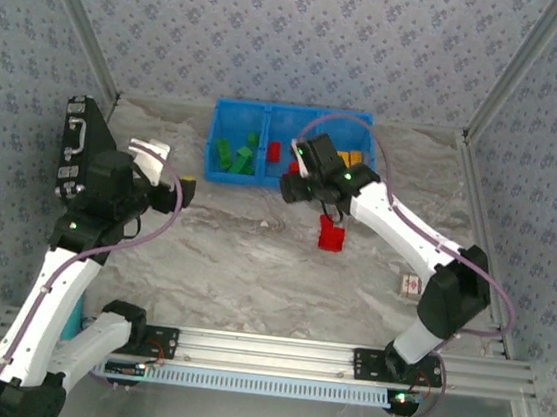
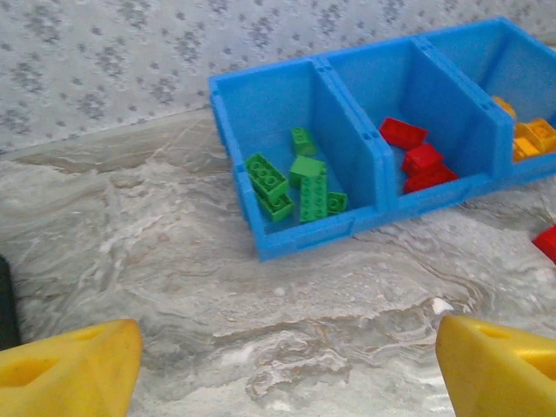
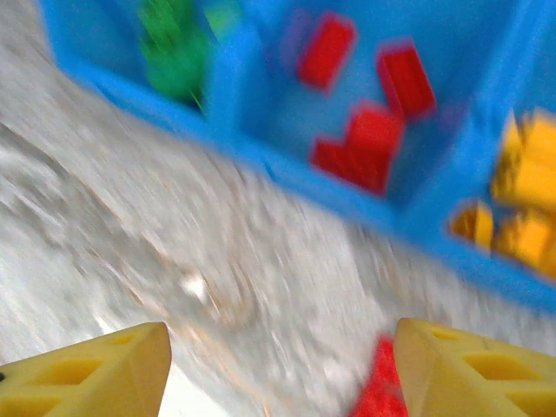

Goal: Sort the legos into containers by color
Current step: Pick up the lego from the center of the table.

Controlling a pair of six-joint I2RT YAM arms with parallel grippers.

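The blue bin (image 1: 214, 141) stands at the back of the table, its three containers side by side. Green legos (image 2: 291, 182) lie in the left one, red legos (image 2: 417, 156) in the middle, orange-yellow legos (image 2: 526, 137) in the right. A loose red lego (image 1: 331, 237) sits on the table in front of the bin. My right gripper (image 1: 293, 188) hovers at the bin's front wall (image 3: 261, 156), open and holding nothing; the loose red lego (image 3: 378, 387) lies just beside its right finger. My left gripper (image 2: 291, 373) is open over bare table, left of the bin.
A black case with a metal handle (image 1: 76, 145) stands at the left wall beside my left arm. A small red-and-white box (image 1: 410, 284) lies by the right arm's elbow. The right wrist view is blurred by motion.
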